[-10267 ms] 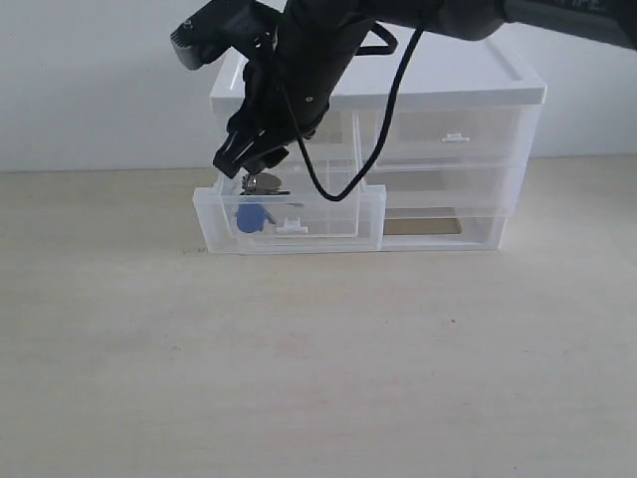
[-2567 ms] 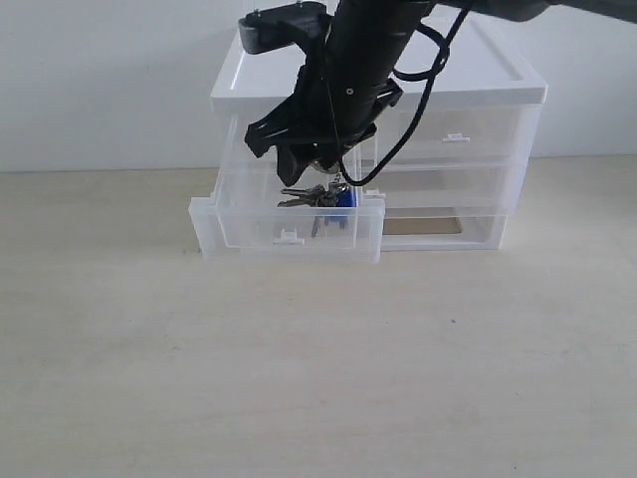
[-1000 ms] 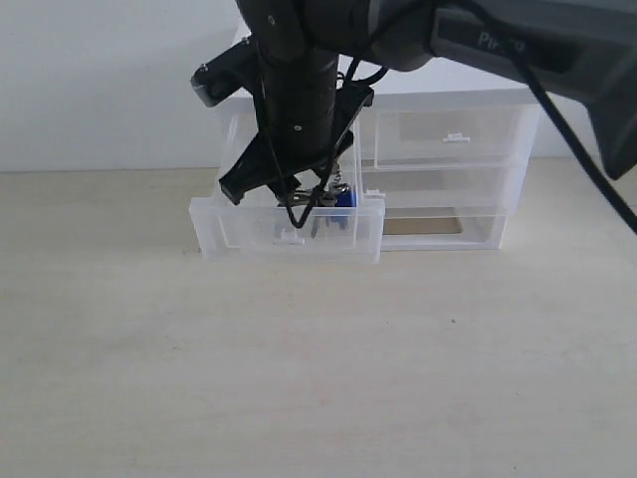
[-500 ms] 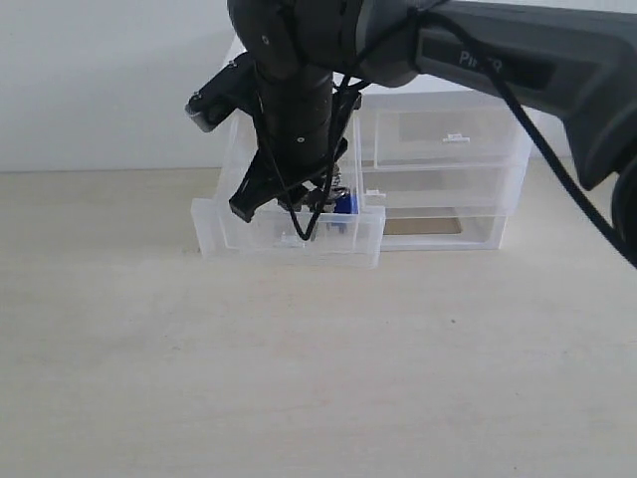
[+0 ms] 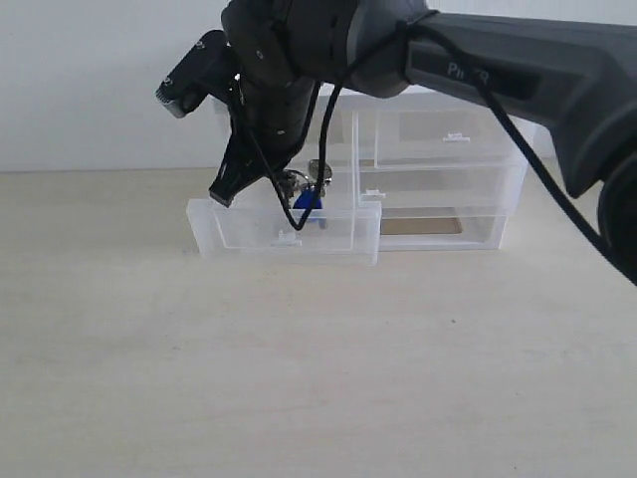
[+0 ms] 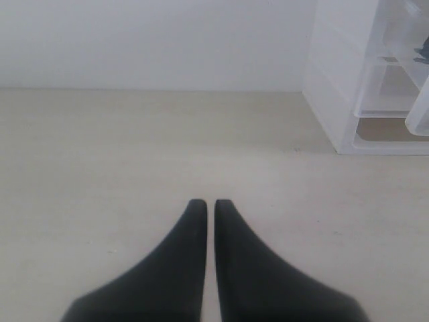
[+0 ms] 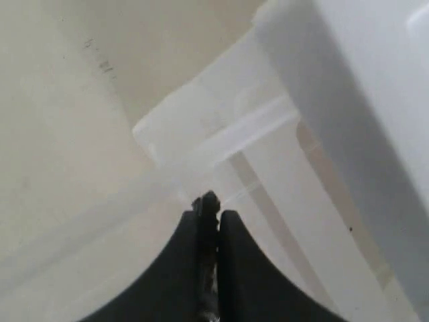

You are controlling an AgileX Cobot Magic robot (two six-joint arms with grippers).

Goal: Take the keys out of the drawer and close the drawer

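The drawer (image 5: pixel 249 229), translucent white, stands pulled out of the unit's upper left bay; its rim (image 7: pixel 201 157) lies below my right gripper. My right gripper (image 5: pixel 227 189) hangs tilted over the drawer's left half, shut on the keys (image 5: pixel 311 182). The bunch dangles beside the fingers, blue fob (image 5: pixel 307 204) lowest, level with the drawer's top edge. One dark key (image 7: pixel 209 202) pokes out between the closed fingertips in the right wrist view. My left gripper (image 6: pixel 204 203) is shut on nothing, well above the bare table and away from the unit.
The white drawer unit (image 5: pixel 468 90) stands at the back against the wall, with a matching small drawer (image 5: pixel 453 134) on the right and wider drawers below. A black cable (image 5: pixel 284 199) loops from the right arm in front of the keys. Pale wooden tabletop (image 5: pixel 318 358) in front.
My right gripper has shut on the keys and moved down a little. The left gripper is unchanged.
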